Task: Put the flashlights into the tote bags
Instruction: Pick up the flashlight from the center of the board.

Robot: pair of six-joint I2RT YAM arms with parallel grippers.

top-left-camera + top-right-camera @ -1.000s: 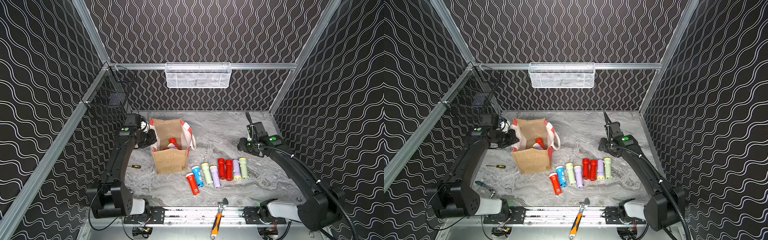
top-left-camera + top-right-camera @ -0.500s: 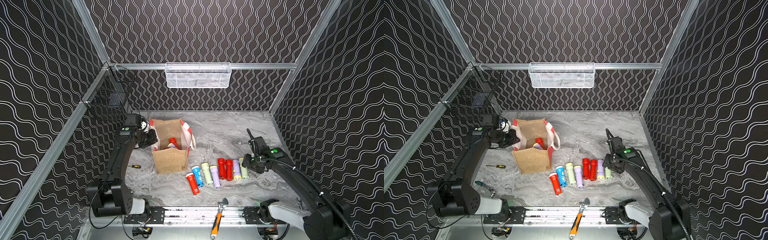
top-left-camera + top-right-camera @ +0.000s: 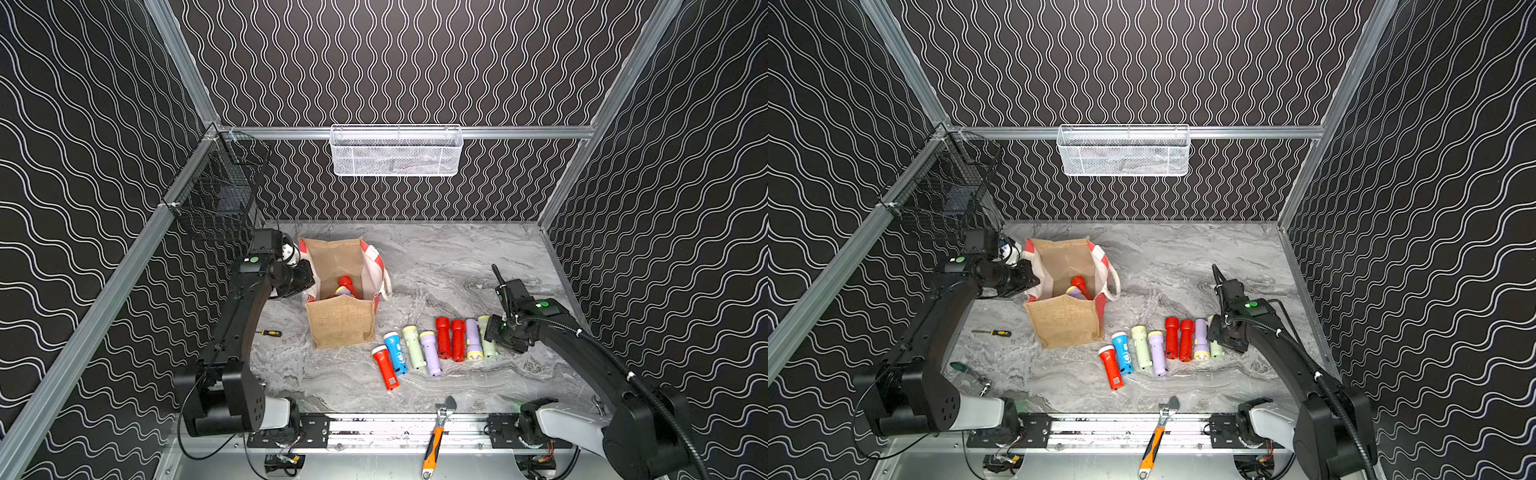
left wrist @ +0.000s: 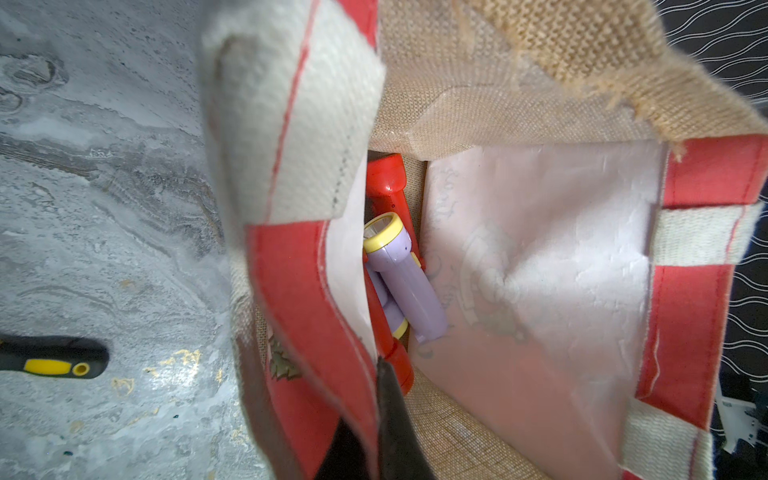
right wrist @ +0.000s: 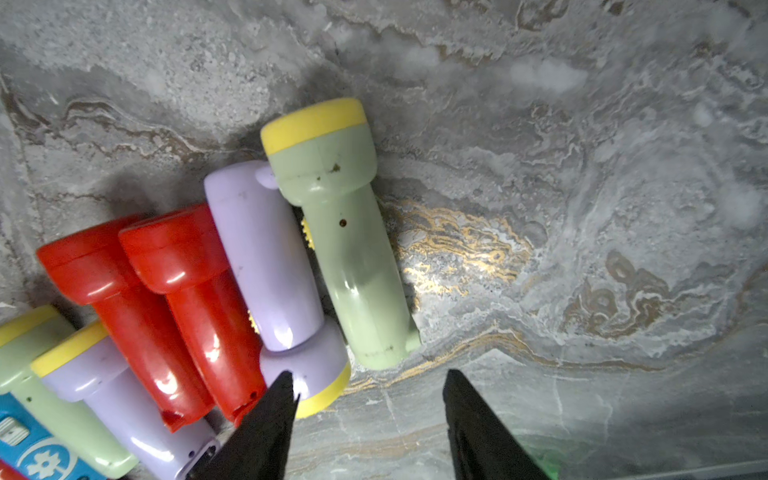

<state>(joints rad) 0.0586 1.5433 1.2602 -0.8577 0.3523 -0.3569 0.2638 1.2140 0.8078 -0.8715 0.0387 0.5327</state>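
The tote bag (image 3: 340, 328) stands open left of centre, with a red flashlight (image 3: 347, 284) and a lilac flashlight (image 4: 401, 282) inside it. My left gripper (image 4: 370, 399) is shut on the bag's red-and-white side panel (image 4: 307, 316) and holds the mouth open. Several flashlights lie in a row on the table, from a red one (image 3: 384, 368) and a blue one (image 3: 395, 353) to a pale green one (image 5: 349, 249) at the right end. My right gripper (image 5: 370, 374) is open and low over the butt end of that pale green flashlight, with nothing between its fingers.
A yellow-black screwdriver (image 3: 270, 333) lies left of the bag. An orange-handled wrench (image 3: 436, 436) rests on the front rail. A white mesh basket (image 3: 395, 151) hangs on the back wall and a black wire basket (image 3: 216, 199) on the left wall.
My right arm has swung forward and down from mid-table to the right end of the flashlight row. The left arm and the bag have not moved.
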